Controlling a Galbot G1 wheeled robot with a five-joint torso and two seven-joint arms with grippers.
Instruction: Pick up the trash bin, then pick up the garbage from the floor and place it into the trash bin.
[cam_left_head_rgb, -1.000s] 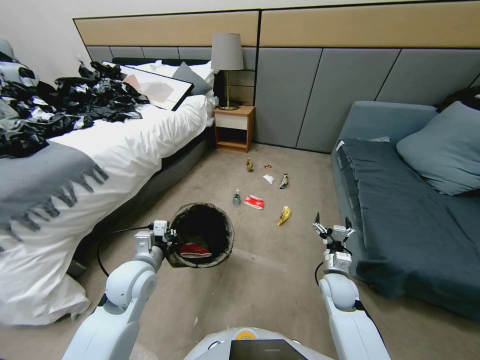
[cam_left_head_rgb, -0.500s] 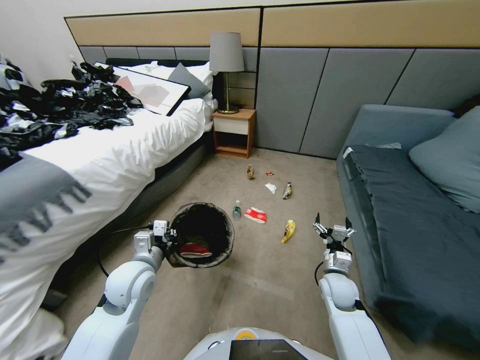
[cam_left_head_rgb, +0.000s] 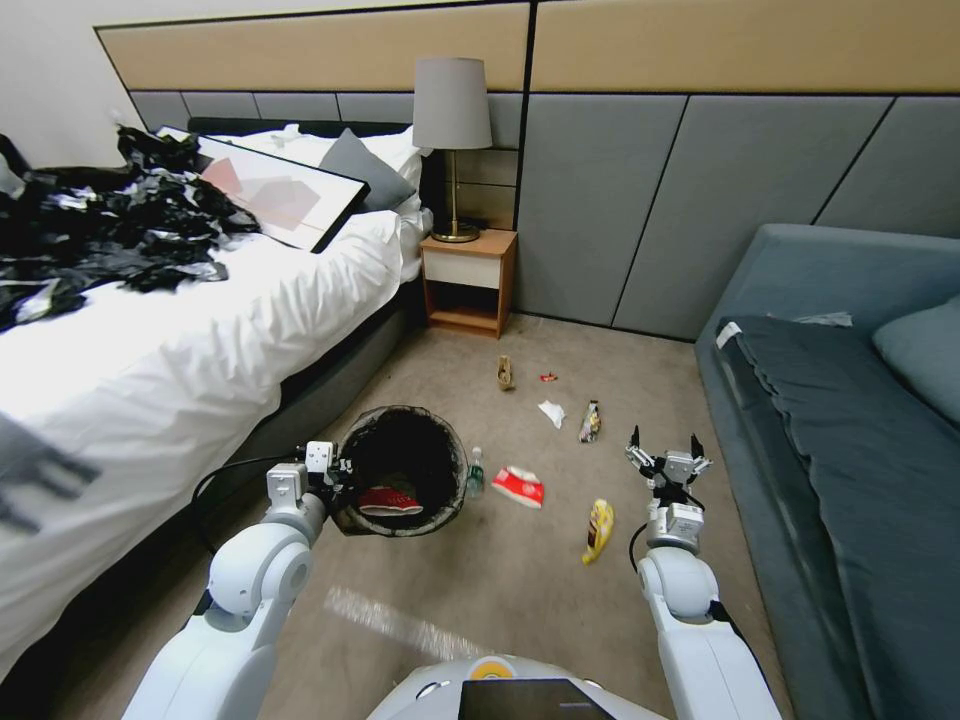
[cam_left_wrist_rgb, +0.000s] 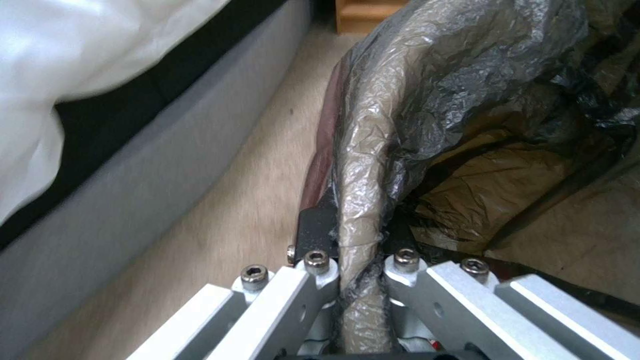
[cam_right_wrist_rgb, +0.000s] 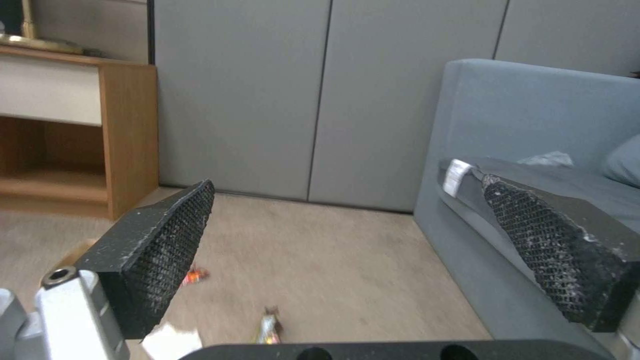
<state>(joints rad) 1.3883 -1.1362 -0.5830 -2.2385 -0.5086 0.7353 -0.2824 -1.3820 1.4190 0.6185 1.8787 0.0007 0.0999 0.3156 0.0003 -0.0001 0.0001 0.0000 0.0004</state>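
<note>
My left gripper (cam_left_head_rgb: 338, 470) is shut on the rim of the trash bin (cam_left_head_rgb: 452, 470), holding it off the floor; the wrist view shows the fingers (cam_left_wrist_rgb: 313, 280) pinching the liner-covered rim (cam_left_wrist_rgb: 363, 165). A red-and-white carton (cam_left_head_rgb: 390, 500) lies inside. On the carpet ahead lies the garbage: a clear bottle (cam_left_head_rgb: 475, 473), a red-and-white carton (cam_left_head_rgb: 520, 487), a yellow wrapper (cam_left_head_rgb: 598, 530), a white tissue (cam_left_head_rgb: 551, 412), a snack wrapper (cam_left_head_rgb: 590, 422), a brown scrap (cam_left_head_rgb: 505, 372) and a tiny red wrapper (cam_left_head_rgb: 548, 378). My right gripper (cam_left_head_rgb: 665, 452) hangs open and empty right of the yellow wrapper, its pads (cam_right_wrist_rgb: 160, 250) wide apart.
A bed (cam_left_head_rgb: 200, 320) with black bags (cam_left_head_rgb: 90, 230) runs along the left. A grey sofa (cam_left_head_rgb: 860, 440) lines the right. A wooden nightstand (cam_left_head_rgb: 468, 280) with a lamp (cam_left_head_rgb: 450, 140) stands against the far panelled wall. Carpet runs between bed and sofa.
The whole view has shifted: the camera moved forward and the litter now lies closer. Both arms keep the same pose, the bin still held in the left gripper.
</note>
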